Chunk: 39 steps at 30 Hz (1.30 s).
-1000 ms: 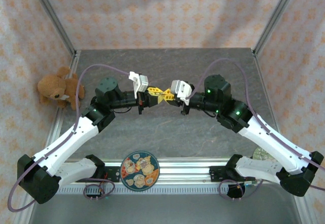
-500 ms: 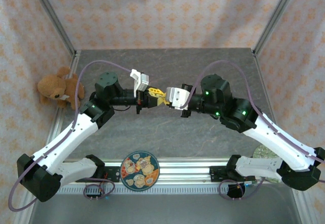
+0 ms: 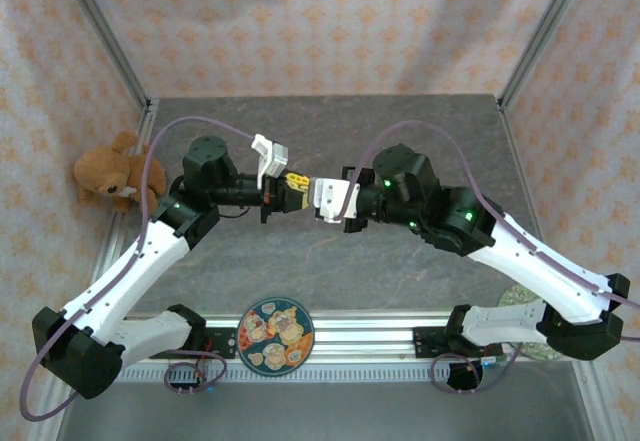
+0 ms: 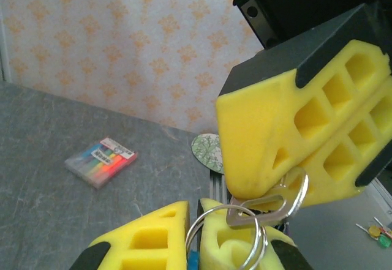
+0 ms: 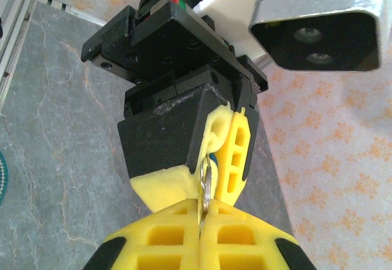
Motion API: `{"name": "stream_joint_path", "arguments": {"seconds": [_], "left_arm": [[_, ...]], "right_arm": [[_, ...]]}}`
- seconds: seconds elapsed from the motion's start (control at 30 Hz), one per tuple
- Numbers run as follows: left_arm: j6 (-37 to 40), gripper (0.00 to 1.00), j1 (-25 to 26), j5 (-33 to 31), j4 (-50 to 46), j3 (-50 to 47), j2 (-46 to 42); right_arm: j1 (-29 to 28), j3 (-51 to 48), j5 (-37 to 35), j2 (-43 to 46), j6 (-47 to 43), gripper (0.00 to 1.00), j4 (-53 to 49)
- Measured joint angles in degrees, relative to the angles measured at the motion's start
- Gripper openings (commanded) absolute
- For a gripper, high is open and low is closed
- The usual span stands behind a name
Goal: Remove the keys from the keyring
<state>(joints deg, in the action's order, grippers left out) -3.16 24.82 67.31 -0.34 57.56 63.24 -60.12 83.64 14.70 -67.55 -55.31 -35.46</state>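
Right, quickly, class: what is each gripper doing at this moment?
Left gripper: closed on the keyring.
Right gripper: closed on the key.

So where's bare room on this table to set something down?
Free: grey table beyond the arms to the back wall; also the strip before the plate. Crowded: centre, left tool and right tool meeting at the keyring.

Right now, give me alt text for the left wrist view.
Shut jaws of the right gripper pinch a silvery key just above the left gripper, whose jaws clamp the metal keyring. Behind, a colourful packet lies on the grey table.
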Motion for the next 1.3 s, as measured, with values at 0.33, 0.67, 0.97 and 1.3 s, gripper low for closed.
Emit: {"name": "stream_joint_path", "arguments": {"seconds": [0.33,0.67,0.97,1.3], "left_arm": [[4.5,0.00,-1.3,-3.9,-7.8,0.1,-2.1],[6.9,0.00,-1.3,-9.8,-12.6,0.0,-3.7],[7.8,0.00,-1.3,-16.0,-13.7,-0.6,-5.1],[8.6,0.00,-1.2,-22.1,-15.6,-2.7,-6.5]], "right_arm": [[-0.1,3.6,0.0,-4.9,-2.6,0.00,-2.3],[-0.1,3.8,-0.7,-7.3,-2.1,0.00,-1.2],[-0.2,5.0,-2.0,-10.4,0.7,0.00,0.9],[-1.4,5.5,-4.8,-14.0,4.4,0.00,3.2]]}}
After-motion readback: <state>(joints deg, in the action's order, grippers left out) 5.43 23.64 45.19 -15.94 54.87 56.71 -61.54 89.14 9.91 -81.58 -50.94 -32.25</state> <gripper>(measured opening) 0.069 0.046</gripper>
